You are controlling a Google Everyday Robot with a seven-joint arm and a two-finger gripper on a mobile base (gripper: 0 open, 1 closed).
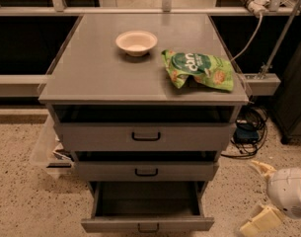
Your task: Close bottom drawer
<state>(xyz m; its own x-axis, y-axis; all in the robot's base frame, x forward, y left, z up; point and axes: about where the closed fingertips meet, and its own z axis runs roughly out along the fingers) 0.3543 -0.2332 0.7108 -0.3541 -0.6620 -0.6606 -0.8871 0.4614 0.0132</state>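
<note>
A grey metal cabinet (66, 132) fills the middle of the view, standing on a speckled floor (17, 201), and its flat counter (100, 73) is the broadest surface in sight. Below the counter come three grey drawers stacked one over another. The top drawer (194, 137) has the tallest front and the widest black handle, with a dark gap above it. The middle drawer (184, 171) sits under it with a shorter front and a smaller handle. The bottom drawer (177, 224) is lowest, at the bottom edge of the view. It is pulled well out toward the camera, so its bare dark inside shows between the side walls, and its slim front carries a small black bar handle (148, 227). The end effector (248, 197) is at the lower right, over the floor and to the right of the bottom drawer, well apart from its front and handle. Its two pale fingers (262, 168) spread wide from a rounded white body, with nothing between them. On the right part of the counter lies a crumpled green snack bag (199, 69), close to the front edge. A small cream bowl (136, 42) stands upright further back, left of the bag and apart from it. Dark cables (249, 132) lie tangled on the floor just right of the cabinet.
</note>
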